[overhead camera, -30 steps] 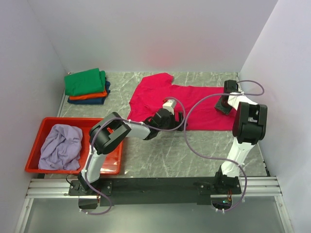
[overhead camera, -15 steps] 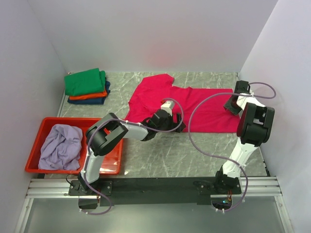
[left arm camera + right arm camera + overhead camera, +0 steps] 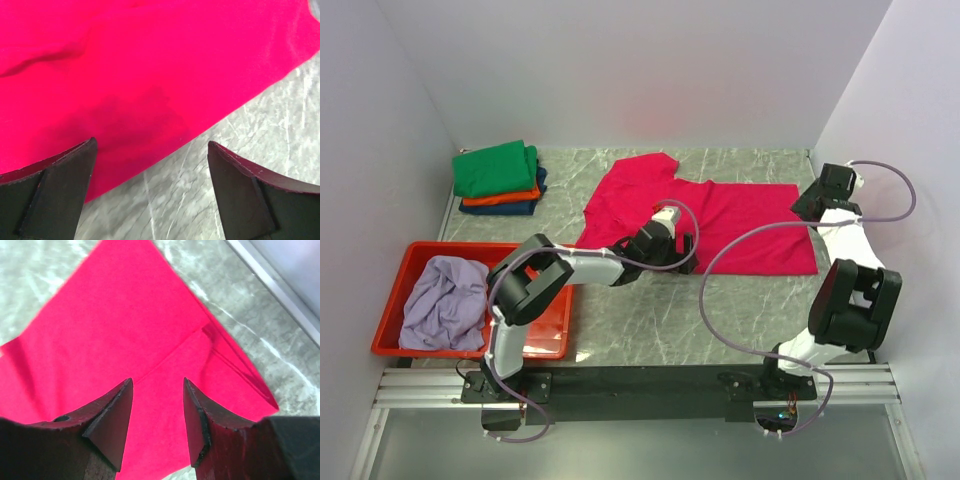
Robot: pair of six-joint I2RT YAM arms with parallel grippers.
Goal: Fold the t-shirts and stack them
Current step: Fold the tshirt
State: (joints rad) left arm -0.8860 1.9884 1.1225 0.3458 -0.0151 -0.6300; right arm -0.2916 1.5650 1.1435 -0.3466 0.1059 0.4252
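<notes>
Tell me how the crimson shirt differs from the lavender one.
The crimson shirt lies spread flat on the table; the lavender shirt sits crumpled in the red tray. The crimson shirt is vivid and covers more area; the lavender shirt is pale and bunched. Both are plain cloth.

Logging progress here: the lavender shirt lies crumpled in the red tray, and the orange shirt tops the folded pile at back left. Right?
One slip: the green shirt is on top of that pile, with the orange shirt under it, as the top external view shows. The lavender shirt does lie crumpled in the red tray.
</notes>
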